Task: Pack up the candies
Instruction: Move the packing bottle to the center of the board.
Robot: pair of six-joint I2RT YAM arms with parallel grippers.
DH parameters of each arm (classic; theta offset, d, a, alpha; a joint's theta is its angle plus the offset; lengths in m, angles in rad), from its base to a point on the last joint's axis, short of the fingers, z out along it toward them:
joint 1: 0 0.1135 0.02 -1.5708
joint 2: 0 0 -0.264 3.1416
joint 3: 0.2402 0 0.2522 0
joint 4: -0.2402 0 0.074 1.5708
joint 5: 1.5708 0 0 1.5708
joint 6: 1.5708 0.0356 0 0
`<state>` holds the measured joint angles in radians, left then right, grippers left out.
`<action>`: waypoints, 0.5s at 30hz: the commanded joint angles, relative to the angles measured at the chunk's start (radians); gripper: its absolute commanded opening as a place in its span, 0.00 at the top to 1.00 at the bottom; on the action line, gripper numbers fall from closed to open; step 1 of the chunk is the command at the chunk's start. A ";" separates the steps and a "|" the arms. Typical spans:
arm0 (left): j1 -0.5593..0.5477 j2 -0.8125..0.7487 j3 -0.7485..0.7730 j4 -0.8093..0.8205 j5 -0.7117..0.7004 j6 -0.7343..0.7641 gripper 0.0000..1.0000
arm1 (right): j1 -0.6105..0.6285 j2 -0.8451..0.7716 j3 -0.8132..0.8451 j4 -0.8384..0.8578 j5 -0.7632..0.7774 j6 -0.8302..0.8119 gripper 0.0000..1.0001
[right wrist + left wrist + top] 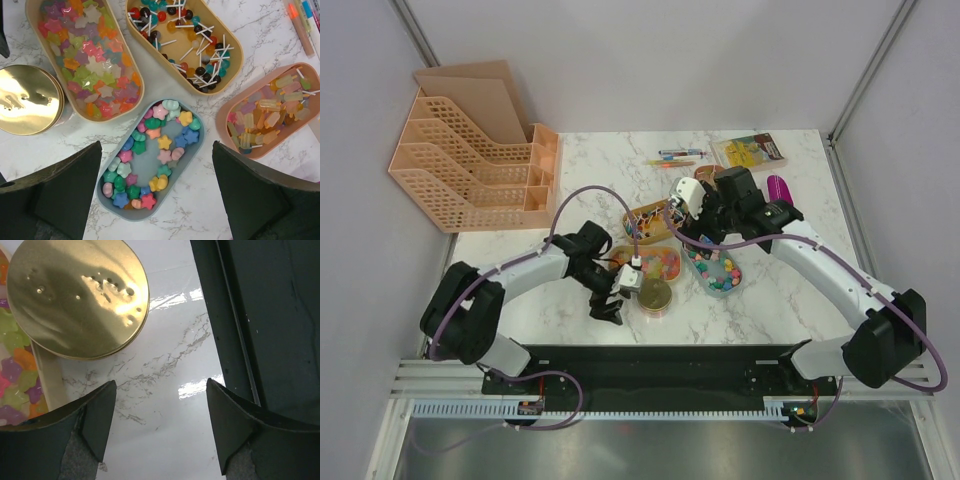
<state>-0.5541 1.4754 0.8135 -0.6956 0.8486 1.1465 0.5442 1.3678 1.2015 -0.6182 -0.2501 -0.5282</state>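
Marble bench [165, 355]: we note candies [164, 142] lying in four trays [141, 95] beside a gold tin [75, 295]. Left claw [160, 390] and right claw [156, 150] both gape wide, gripping nothing.

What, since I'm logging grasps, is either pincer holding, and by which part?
Nothing is held. The left pincer stands open over the marble table beside the gold lid. The right pincer stands open above the blue tray of candies.

The candies [164, 142] are lying sorted by kind. Pastel stars [150, 133] are sitting between the right claw's [157, 145] spread fingers. Ball lollipops [190, 35] are lying ahead of its tips, with bright translucent stars [95, 65] beyond one finger and pale ice-lolly shapes [270, 110] beyond the other.
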 commanded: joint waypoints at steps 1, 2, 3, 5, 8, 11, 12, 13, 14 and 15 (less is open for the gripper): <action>-0.023 0.051 0.015 0.142 -0.020 -0.185 0.19 | -0.018 -0.027 0.032 -0.014 -0.041 -0.012 0.02; -0.027 0.080 0.019 0.149 -0.031 -0.191 0.18 | -0.023 -0.029 0.032 -0.015 -0.047 -0.013 0.02; -0.032 0.092 0.024 0.154 -0.061 -0.201 0.18 | -0.027 -0.030 0.032 -0.018 -0.051 -0.015 0.02; -0.061 0.120 0.044 0.173 -0.100 -0.221 0.17 | -0.035 -0.032 0.032 -0.023 -0.058 -0.022 0.02; -0.108 0.163 0.087 0.174 -0.178 -0.255 0.17 | -0.039 -0.029 0.041 -0.028 -0.061 -0.033 0.02; -0.144 0.194 0.111 0.189 -0.242 -0.287 0.17 | -0.049 -0.033 0.047 -0.028 -0.069 -0.046 0.02; -0.167 0.216 0.133 0.191 -0.279 -0.310 0.17 | -0.053 -0.038 0.046 -0.029 -0.072 -0.053 0.02; -0.167 0.229 0.151 0.191 -0.296 -0.329 0.17 | -0.056 -0.042 0.046 -0.031 -0.071 -0.053 0.02; -0.190 0.243 0.171 0.188 -0.305 -0.349 0.17 | -0.058 -0.047 0.044 -0.034 -0.072 -0.058 0.02; -0.199 0.253 0.193 0.177 -0.312 -0.376 0.17 | -0.062 -0.056 0.040 -0.035 -0.072 -0.059 0.02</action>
<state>-0.7200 1.6844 0.9447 -0.5476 0.6254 0.8749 0.4938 1.3594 1.2034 -0.6533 -0.2955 -0.5674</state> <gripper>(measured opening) 0.830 0.982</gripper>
